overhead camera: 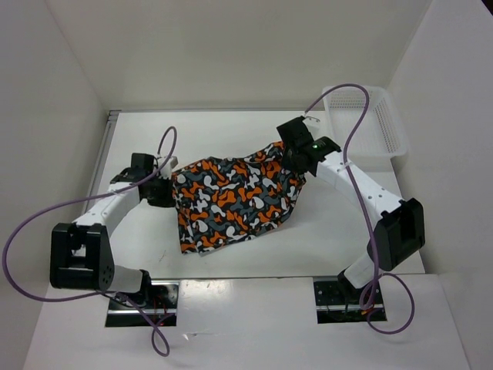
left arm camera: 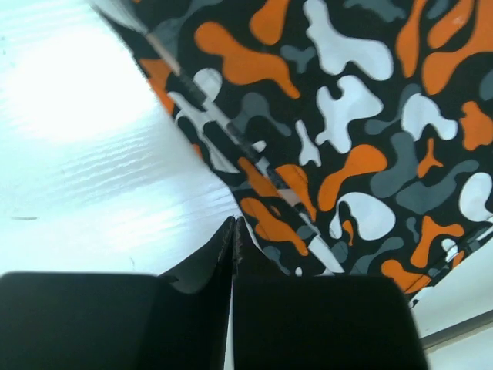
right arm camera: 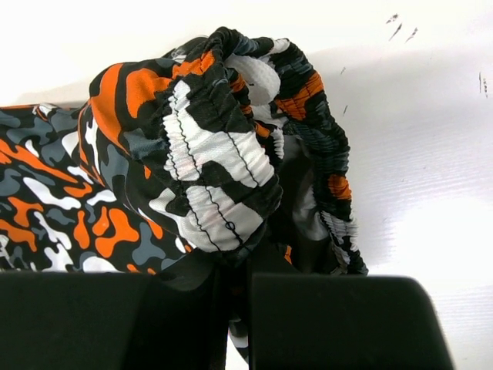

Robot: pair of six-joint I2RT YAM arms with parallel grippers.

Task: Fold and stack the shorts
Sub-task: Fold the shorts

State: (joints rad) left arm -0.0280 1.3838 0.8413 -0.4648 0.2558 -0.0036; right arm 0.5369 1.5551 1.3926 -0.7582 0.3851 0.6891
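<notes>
The shorts (overhead camera: 231, 200), printed in orange, grey, black and white, lie spread in the middle of the white table. My right gripper (overhead camera: 296, 158) is shut on their bunched elastic waistband (right arm camera: 223, 177) at the far right corner and holds it a little raised; the fabric disappears between the black fingers (right arm camera: 339, 324). My left gripper (overhead camera: 166, 193) is at the shorts' left edge. In the left wrist view its fingertips (left arm camera: 233, 227) are pressed together, no cloth shows between them, and the shorts' hem (left arm camera: 254, 193) runs just beside the right finger.
A white plastic mesh basket (overhead camera: 370, 123) stands at the far right corner of the table, just behind the right arm. White walls close in the table on the left, back and right. Purple cables loop off both arms.
</notes>
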